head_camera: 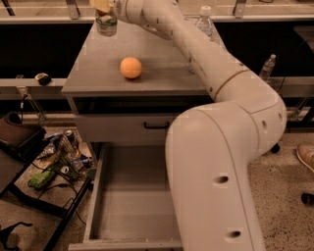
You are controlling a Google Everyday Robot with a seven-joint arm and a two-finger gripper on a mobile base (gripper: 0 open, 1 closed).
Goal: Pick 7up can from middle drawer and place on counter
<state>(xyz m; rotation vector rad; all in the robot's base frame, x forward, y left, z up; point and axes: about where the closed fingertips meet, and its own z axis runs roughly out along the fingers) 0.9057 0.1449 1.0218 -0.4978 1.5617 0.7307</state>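
I see the gripper [105, 11] clenched on the 7up can [106, 25], which hangs at its six o'clock over the counter [162, 73]; orange ball [131, 67] at the can's five o'clock.

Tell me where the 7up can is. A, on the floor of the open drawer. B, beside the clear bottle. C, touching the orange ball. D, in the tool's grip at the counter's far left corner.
D: the tool grips the 7up can from the side at the far left corner of the counter, while the middle drawer shows only bare floor.
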